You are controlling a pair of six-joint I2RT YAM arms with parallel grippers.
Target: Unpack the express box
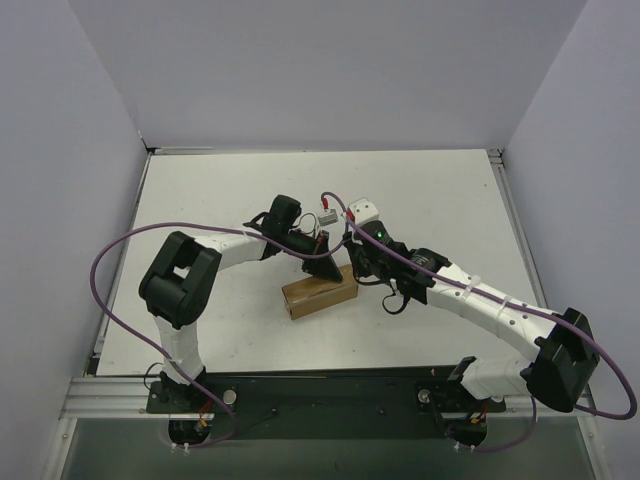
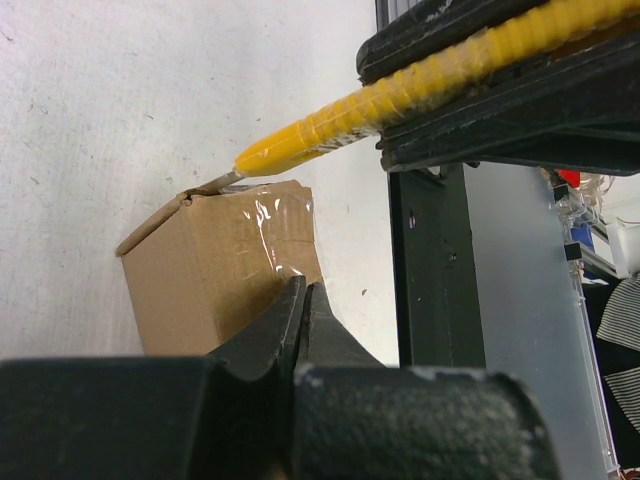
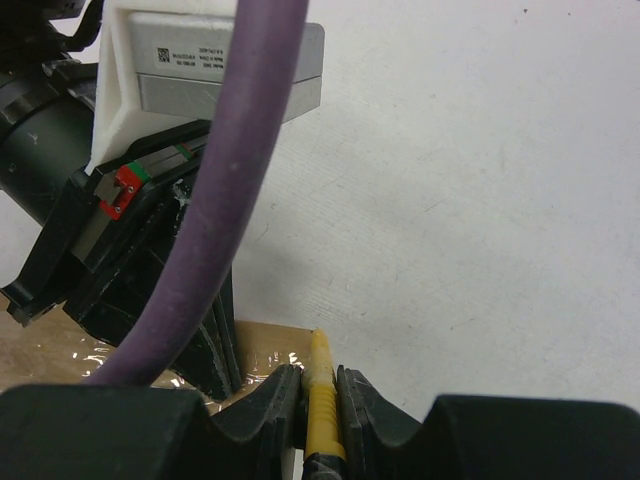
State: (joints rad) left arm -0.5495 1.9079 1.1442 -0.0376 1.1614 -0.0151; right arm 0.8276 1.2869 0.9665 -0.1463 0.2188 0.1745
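While the express box [image 1: 320,294] lies near the table's [image 1: 200,200] centre, the left gripper [image 2: 303,300], fingers pressed together and empty, sits over its top from 11 o'clock. From 3 o'clock, the right gripper [image 3: 318,385] clamps a yellow utility knife [image 2: 380,105], blade tip at the box's top edge.

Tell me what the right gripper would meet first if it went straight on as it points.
The express box: the right gripper is shut on the yellow knife, whose tip sits at the box's taped top edge; the blade would likely bite in there first.
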